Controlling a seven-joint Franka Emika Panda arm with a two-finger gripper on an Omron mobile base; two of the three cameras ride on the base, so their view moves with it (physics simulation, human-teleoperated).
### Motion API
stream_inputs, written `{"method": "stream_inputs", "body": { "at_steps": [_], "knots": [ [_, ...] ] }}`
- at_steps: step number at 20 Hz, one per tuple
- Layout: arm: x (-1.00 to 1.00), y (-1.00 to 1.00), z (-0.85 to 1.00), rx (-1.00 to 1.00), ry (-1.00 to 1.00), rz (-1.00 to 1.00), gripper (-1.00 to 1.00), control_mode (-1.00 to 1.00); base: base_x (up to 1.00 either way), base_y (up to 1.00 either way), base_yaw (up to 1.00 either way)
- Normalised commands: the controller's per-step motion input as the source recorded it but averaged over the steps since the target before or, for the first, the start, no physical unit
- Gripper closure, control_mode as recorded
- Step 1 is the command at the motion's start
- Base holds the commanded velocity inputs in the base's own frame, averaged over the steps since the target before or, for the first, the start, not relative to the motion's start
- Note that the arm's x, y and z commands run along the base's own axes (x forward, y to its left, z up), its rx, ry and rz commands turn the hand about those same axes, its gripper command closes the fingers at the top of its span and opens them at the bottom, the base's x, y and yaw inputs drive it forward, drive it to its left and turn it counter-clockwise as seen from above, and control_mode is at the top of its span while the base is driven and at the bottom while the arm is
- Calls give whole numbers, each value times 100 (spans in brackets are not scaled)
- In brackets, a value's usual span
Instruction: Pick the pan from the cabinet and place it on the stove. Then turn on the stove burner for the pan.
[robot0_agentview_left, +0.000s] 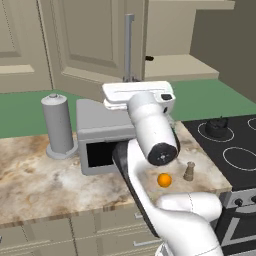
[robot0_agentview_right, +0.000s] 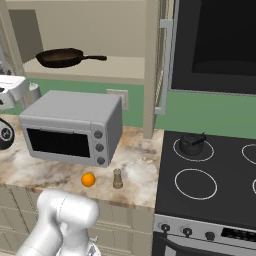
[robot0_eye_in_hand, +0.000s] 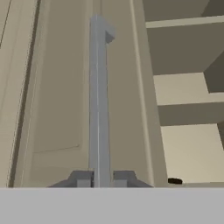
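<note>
Pincer (robot0_eye_in_hand: 101, 178) closed tight on the silver bar handle (robot0_eye_in_hand: 98, 100) of the cabinet (robot0_eye_in_hand: 57, 87) door, fingertips either side of the bar near its lower end. Door swung open. Pan (robot0_agentview_right: 61, 57) sits on the cabinet shelf (robot0_agentview_right: 112, 67), handle pointing right, above the microwave (robot0_agentview_right: 75, 127). Stove (robot0_agentview_right: 210, 180) to the right, small pot (robot0_agentview_right: 192, 143) on far burner ring. Orange (robot0_agentview_right: 88, 179) and shaker (robot0_agentview_right: 117, 178) on tabletop (robot0_agentview_right: 135, 175).

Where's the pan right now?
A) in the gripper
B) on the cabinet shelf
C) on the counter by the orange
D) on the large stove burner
B: the pan lies on the plain beige shelf of the open cabinet, above the microwave; the gripper is shut on the cabinet door handle, not on the pan.
</note>
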Motion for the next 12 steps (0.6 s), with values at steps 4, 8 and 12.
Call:
{"method": "stream_inputs", "body": {
  "at_steps": [4, 8, 12],
  "knots": [
    [-76, -1, 0, 12, 0, 0, -100, -100, 0, 0, 0],
    [-69, -17, 20, 22, 0, 0, -100, -100, 0, 0, 0],
    [-35, -55, 29, 39, 0, 6, -100, -100, 0, 0, 0]
  ]
}}
